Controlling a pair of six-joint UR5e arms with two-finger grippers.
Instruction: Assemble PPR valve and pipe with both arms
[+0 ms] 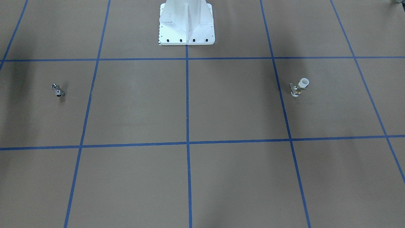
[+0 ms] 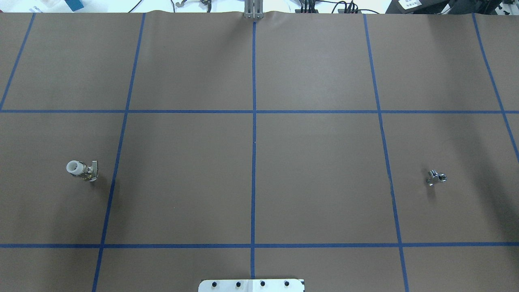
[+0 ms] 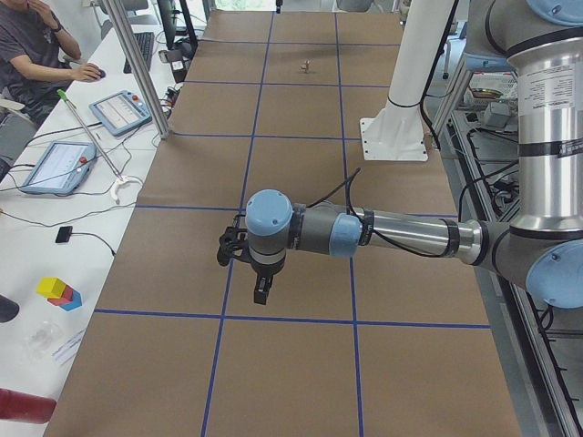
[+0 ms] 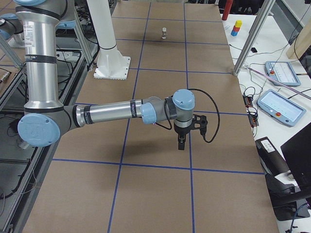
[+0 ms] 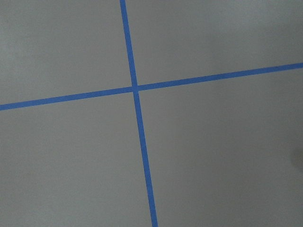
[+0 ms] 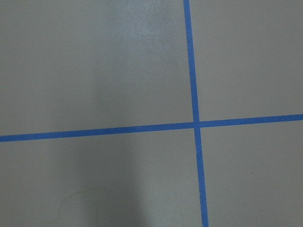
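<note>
Left gripper (image 3: 261, 291) and right gripper (image 4: 181, 144) hover with jaws fully open; PPR valve (image 1: 299, 87), upright on bench (image 1: 221, 104) left of pedestal (image 1: 186, 25), could topple under off-centre pinch.

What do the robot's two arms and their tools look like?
The left arm and the right arm are silver-grey round tubes with light-blue caps on the joints, black bands at the tube ends and small dark print on the upright section. A thin black cable loops from each forearm to the wrist. The left tool and the right tool are black and narrow.
</note>
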